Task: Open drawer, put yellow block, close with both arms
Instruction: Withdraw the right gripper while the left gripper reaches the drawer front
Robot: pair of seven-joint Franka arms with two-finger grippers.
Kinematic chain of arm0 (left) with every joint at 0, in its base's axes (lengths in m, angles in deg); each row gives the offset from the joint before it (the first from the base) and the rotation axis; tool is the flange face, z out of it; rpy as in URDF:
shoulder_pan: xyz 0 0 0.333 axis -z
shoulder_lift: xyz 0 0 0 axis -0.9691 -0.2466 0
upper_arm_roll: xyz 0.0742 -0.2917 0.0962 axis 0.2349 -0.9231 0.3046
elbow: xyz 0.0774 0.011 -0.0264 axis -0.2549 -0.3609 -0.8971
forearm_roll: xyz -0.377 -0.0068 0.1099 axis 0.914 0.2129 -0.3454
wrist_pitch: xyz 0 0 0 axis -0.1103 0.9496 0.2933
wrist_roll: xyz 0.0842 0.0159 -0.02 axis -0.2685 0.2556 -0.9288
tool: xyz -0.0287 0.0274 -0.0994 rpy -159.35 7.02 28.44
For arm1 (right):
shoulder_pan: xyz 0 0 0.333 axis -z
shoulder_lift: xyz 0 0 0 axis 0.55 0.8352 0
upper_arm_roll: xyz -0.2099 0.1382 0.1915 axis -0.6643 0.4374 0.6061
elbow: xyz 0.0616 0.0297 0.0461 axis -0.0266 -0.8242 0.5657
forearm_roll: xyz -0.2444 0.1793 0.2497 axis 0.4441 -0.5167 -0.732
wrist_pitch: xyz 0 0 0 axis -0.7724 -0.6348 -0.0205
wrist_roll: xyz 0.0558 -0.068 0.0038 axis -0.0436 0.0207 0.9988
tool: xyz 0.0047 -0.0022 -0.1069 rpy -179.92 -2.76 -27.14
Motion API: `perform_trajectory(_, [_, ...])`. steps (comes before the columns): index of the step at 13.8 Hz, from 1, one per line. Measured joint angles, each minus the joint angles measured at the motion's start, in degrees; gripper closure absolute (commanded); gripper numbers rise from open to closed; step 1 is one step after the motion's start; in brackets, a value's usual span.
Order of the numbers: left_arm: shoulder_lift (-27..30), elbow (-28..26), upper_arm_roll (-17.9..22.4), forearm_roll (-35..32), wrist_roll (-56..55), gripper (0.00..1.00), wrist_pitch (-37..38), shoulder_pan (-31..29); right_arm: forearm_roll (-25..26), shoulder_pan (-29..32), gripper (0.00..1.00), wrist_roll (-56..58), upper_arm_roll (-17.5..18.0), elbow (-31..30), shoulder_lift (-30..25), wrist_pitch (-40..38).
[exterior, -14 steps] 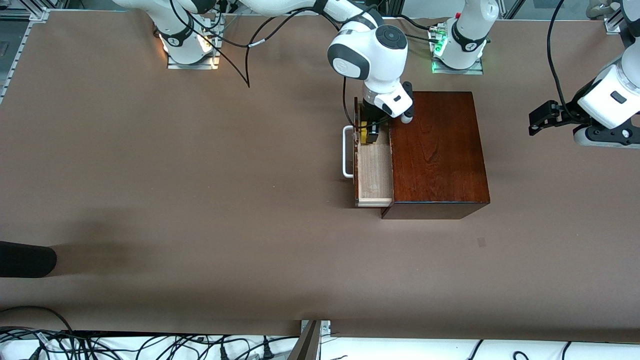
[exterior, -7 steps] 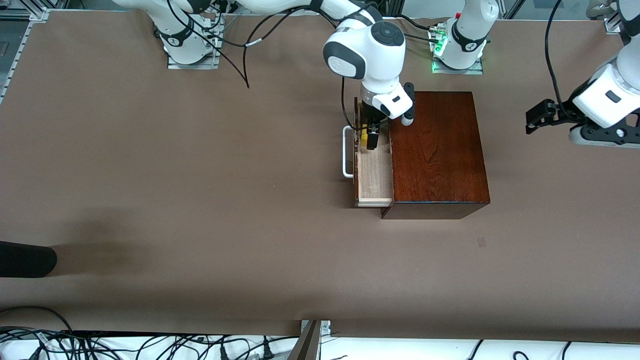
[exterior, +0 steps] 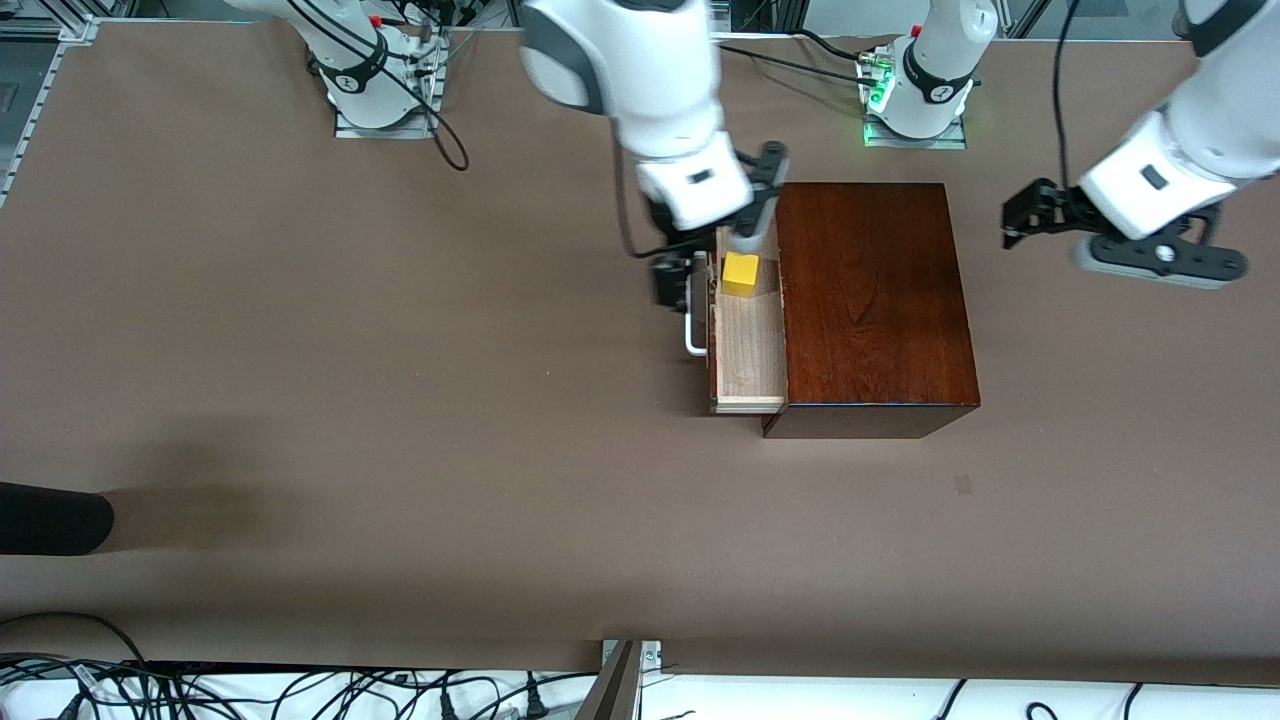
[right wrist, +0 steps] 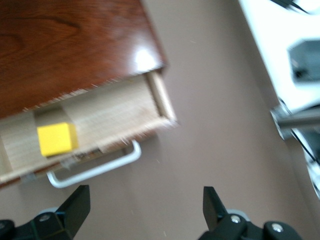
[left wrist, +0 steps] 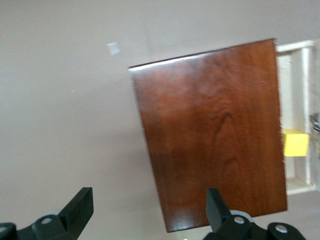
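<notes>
The drawer (exterior: 748, 352) stands pulled out of the dark mahogany box (exterior: 870, 300), toward the right arm's end of the table. The yellow block (exterior: 741, 273) lies free on the pale tray, at the end farther from the front camera. My right gripper (exterior: 679, 281) hangs open and empty above the white handle (exterior: 692, 340). In the right wrist view, the block (right wrist: 57, 139), the tray (right wrist: 120, 112) and the handle (right wrist: 100, 167) lie below the open gripper (right wrist: 145, 197). My left gripper (exterior: 1025, 215) is open over the table beside the box. The left wrist view shows the box top (left wrist: 215, 125) and the block (left wrist: 295, 143).
Both arm bases (exterior: 380, 90) (exterior: 915, 100) stand along the table edge farthest from the front camera. A dark rounded object (exterior: 50, 518) pokes in at the right arm's end. Cables (exterior: 300, 690) lie off the table's nearest edge. A small mark (exterior: 962, 485) is on the table.
My right gripper opened, let go of the yellow block in the drawer, and rose away toward the handle. The left arm moved closer to the box.
</notes>
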Motion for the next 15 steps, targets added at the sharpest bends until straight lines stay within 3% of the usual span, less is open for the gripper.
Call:
perform_trajectory(4, [-0.95, -0.07, -9.37, 0.8, 7.52, 0.0, 0.24, 1.71, -1.63, 10.08, 0.0, 0.09, -0.41, -0.04, -5.93, -2.73])
perform_trajectory(8, [-7.75, -0.14, -17.61, 1.28, 20.27, 0.0, -3.33, 2.2, -9.1, 22.2, 0.0, 0.11, -0.73, -1.62, -10.03, -9.63])
perform_trajectory(11, [-17.13, 1.29, -22.64, 1.5, 25.45, 0.0, -11.16, 2.59, -11.17, 29.41, 0.0, -0.18, -0.82, -11.2, -17.64, -10.62])
perform_trajectory(15, [-27.13, 2.48, -23.73, 1.25, 32.52, 0.0, -23.38, 7.51, -11.27, 31.01, 0.0, -2.82, -4.4, -27.78, -29.17, -10.96])
